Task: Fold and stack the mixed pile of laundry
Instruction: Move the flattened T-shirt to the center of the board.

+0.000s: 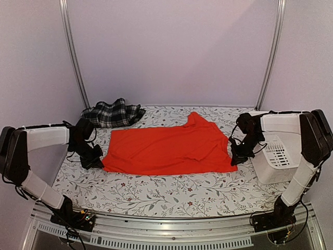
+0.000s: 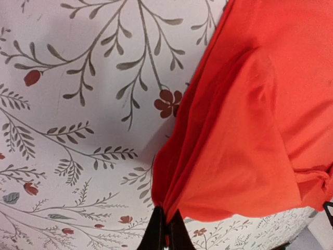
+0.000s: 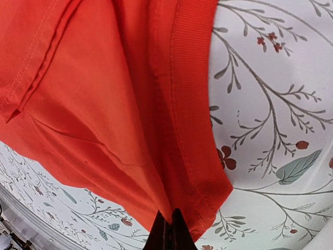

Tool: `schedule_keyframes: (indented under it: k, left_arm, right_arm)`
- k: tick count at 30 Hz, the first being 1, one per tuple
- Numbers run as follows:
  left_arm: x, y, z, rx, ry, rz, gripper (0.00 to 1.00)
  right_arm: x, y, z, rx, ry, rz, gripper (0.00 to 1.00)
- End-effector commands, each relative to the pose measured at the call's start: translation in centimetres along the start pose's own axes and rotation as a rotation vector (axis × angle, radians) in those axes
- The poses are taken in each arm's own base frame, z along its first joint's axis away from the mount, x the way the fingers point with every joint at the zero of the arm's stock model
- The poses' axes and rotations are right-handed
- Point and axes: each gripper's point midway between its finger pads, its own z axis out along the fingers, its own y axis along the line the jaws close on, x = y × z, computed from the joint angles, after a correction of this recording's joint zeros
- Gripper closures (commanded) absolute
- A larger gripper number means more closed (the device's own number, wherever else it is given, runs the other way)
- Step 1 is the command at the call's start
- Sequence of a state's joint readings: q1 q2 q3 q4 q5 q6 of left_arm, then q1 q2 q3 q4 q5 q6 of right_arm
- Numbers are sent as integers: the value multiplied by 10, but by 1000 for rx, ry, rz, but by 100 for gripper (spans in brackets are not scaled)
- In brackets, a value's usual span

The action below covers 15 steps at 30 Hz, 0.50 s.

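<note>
At the far left of the floral-covered worktop point(image 1: 156, 194), the plaid garment point(image 1: 113, 113) is seen bunched and untouched, just behind the red shirt's far left corner. The left gripper point(image 2: 166, 233) is closed on the left near corner of the red shirt point(image 1: 169, 148), with gathered layers of cloth pinched between its tips. The shirt itself is spread flat across the middle of the worktop. The right gripper point(image 3: 169, 230) is clamped on the right near corner, beside a ribbed edge band. For a clean fold, both corners are best lifted together and level, then carried toward the far edge at one pace. That way the near edge is kept taut and no crease is dragged in. The white basket point(image 1: 276, 156) just beside the right arm is to be avoided.
</note>
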<state>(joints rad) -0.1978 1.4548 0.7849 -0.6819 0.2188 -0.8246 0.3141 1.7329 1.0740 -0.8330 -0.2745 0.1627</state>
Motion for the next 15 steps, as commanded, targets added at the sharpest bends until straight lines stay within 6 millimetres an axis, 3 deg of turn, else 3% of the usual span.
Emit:
schedule_keyframes:
  k: [1, 6, 12, 15]
  left_arm:
    - [2, 23, -14, -126, 3, 44, 100]
    - [12, 43, -6, -210, 60, 53, 100]
    - [18, 45, -4, -210, 85, 80, 100]
    - [29, 48, 1, -193, 127, 94, 84]
  right_arm:
    - [25, -8, -3, 44, 46, 33, 100]
    - [36, -15, 0, 79, 68, 48, 100]
    - [41, -8, 7, 60, 99, 34, 100]
    - [46, 8, 16, 28, 144, -11, 100]
